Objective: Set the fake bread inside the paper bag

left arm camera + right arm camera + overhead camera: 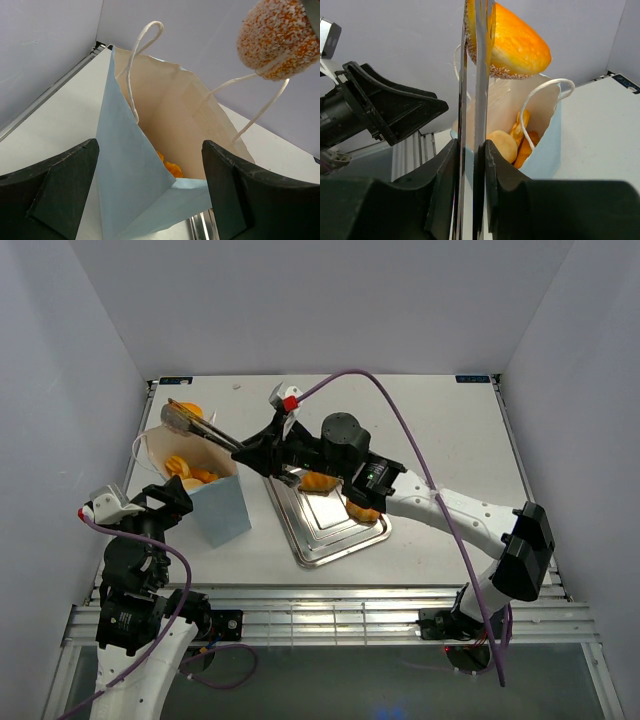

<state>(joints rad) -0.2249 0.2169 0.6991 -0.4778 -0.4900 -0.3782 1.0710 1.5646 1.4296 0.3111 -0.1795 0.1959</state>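
White walls close three sides of the pale bench, and you see it from above and behind the two arms. On your left, the left pincer is spread wide, with the near corner of the paper bag between its two fingers. I cannot see that either finger touches the paper. I judge it waits there to steady the bag, so that nothing tips when a piece drops in.

The bag stands upright with its mouth open, and its two string handles hang loose at the rim. Inside it you can count at least three pieces of fake bread: a round tan one and some orange ones. More may be hidden below.

Directly above the open mouth hangs one seeded bun, pinched at the tip of one pair of metal tongs. The right pincer is pressed together on these tongs, and this squeeze is what clamps the bun. From this position a release should, I think, let it fall inside.

Further right, one silver tray lies flat just beside the bag. Two pastries lie on it, one at the far end and one at the right edge. Both are partly under the right arm.
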